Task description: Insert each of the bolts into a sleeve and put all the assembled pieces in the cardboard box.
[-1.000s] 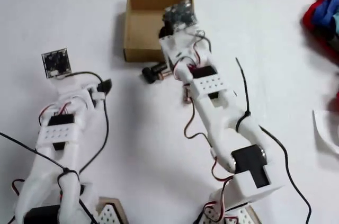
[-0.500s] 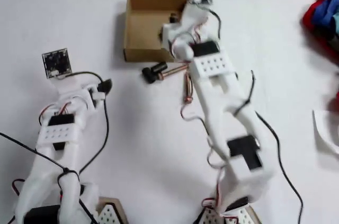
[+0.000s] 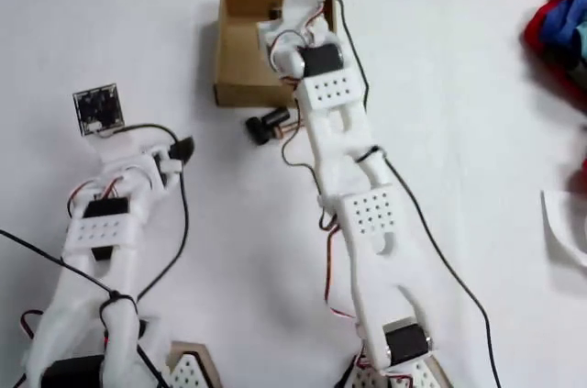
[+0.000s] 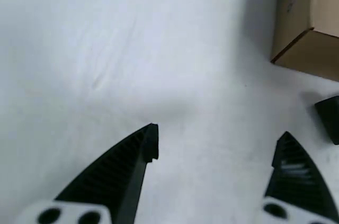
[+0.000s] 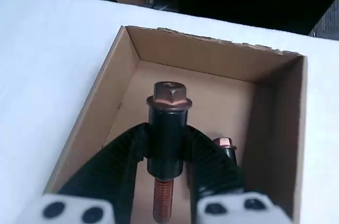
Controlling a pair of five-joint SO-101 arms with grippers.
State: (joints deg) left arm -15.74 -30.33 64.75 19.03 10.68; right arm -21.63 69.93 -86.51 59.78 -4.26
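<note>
Right fingers (image 5: 123,156) clamp the rigid, likely slick sleeve (image 5: 166,147), bolt (image 5: 168,97) inside, mid-frame over the cardboard box (image 5: 212,57); left fingers (image 4: 124,163) spread apart

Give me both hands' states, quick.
Left hand: open, holding nothing.
Right hand: shut on a sleeved bolt, above the cardboard box.

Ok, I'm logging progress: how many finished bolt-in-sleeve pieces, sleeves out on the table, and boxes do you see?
Cardboard box: 1
Assembled pieces: 2, the held piece in the right gripper and the second piece lying in the box
Sleeves on the table: 2
Total: 5
</note>
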